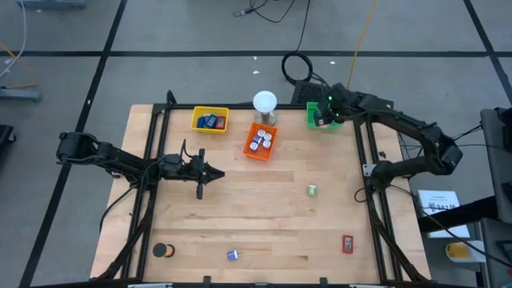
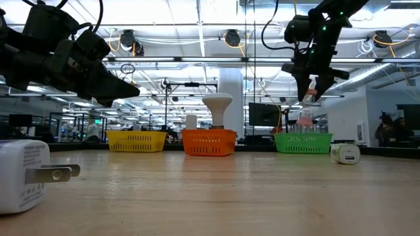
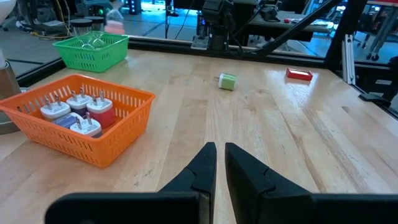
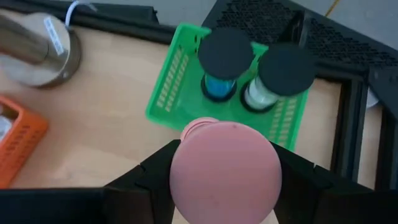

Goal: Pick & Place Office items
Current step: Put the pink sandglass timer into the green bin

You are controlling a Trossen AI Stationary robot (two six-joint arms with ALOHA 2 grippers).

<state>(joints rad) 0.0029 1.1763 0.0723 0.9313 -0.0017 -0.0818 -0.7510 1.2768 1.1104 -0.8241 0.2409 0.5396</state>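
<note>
Sorting is partway done. Right gripper [image 4: 225,186] hangs over the green tray [image 1: 314,120] at 1 o'clock on the table [image 1: 264,216], fingers clamped on a pink sand timer, not yet let go. Two black-capped sand timers already stand in that tray. Orange tray [image 1: 260,152] at 12 o'clock holds several white plug-type pieces [image 3: 74,112]; yellow tray [image 1: 210,120] at 11 o'clock has blue and red blocks [image 1: 211,122]. White globe lamp [image 1: 265,102] sits just behind the orange tray.

Left gripper [image 1: 202,174] waits above the table at 9 o'clock, fingers pinched nearly together, holding nothing.

Still loose on the table: green piece [image 1: 312,190] at 3 o'clock, red block [image 1: 347,243] at 4 o'clock, small blue piece [image 1: 232,255] at 6 o'clock, black sand timer at 7 o'clock. Judged: the pink sand timer's drop comes next, then four loose items to sort.
</note>
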